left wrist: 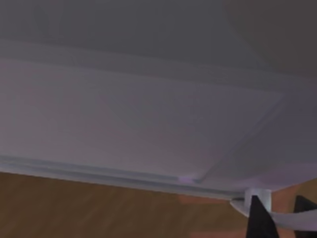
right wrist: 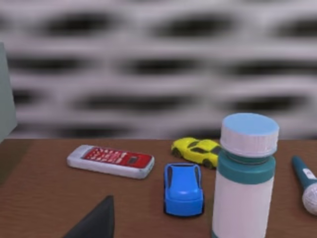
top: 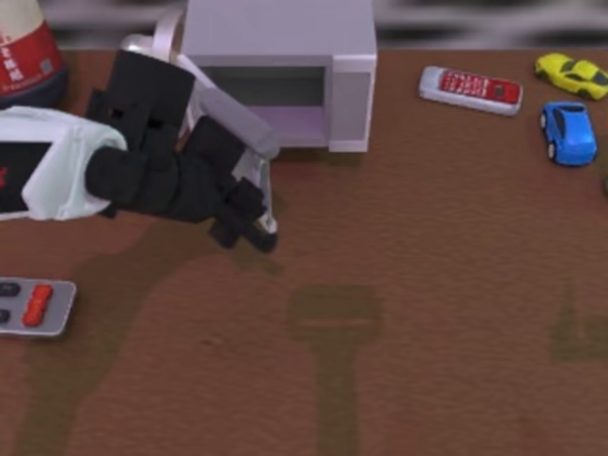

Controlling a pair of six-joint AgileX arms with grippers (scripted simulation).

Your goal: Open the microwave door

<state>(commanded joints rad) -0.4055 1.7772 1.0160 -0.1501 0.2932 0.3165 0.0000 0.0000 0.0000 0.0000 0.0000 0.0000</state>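
L tool [top: 261, 228] apparently gripping door handle [top: 267, 195].

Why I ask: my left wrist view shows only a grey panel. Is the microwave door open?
Observer: Yes. From above, the flat grey-white microwave door stands swung out from the small boxy grey-white microwave, with the pale lilac interior exposed.
Operator: Where is my left gripper?
Observer: The left gripper is at the door's free edge, in front of the microwave's left side.
Operator: And the right arm?
Observer: It is outside the top view. Its wrist camera faces a blue toy car at the table's right.
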